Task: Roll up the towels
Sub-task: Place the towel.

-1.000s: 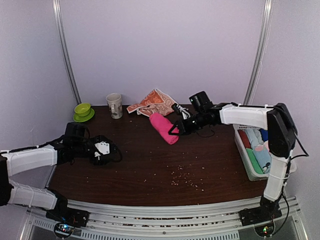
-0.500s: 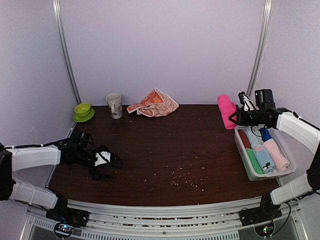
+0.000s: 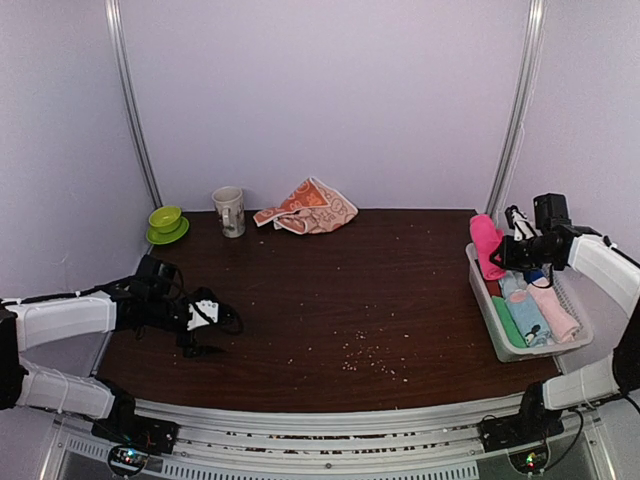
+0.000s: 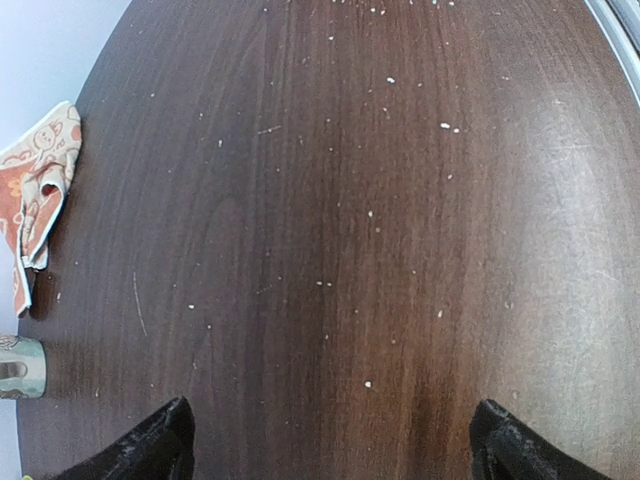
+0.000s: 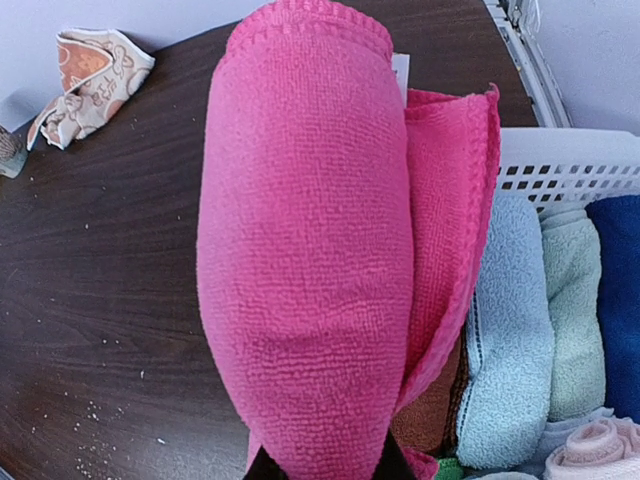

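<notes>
Gripping a rolled hot-pink terry towel (image 3: 487,245) (image 5: 305,260), the right gripper (image 3: 497,262) (image 5: 330,465) is pinching it between narrow jaws at the roll's lower end.
- Held towel: it is hanging tilted over the far left corner of the white slotted plastic basket (image 3: 485,310) (image 5: 570,165), with a loose flap showing on the basket side. Whether it is touching the rim cannot be told.
- Basket contents: a pale blue roll (image 5: 510,320), a pale green roll (image 5: 570,320), a dark blue one (image 5: 615,300) and a pale pink roll (image 3: 553,312) are lying side by side inside.
- Left gripper (image 3: 203,328) (image 4: 335,445): it is standing wide apart, holding nothing, low over the dark wooden table (image 3: 330,300), far left of the basket.
- Orange-peach printed towel (image 3: 308,207) (image 4: 35,190) (image 5: 90,75): it is lying crumpled and unrolled, well left of the basket, at the back edge.
- Pale ceramic mug (image 3: 229,211) and green cup on a saucer (image 3: 166,224): both are standing farther left of the basket.
</notes>
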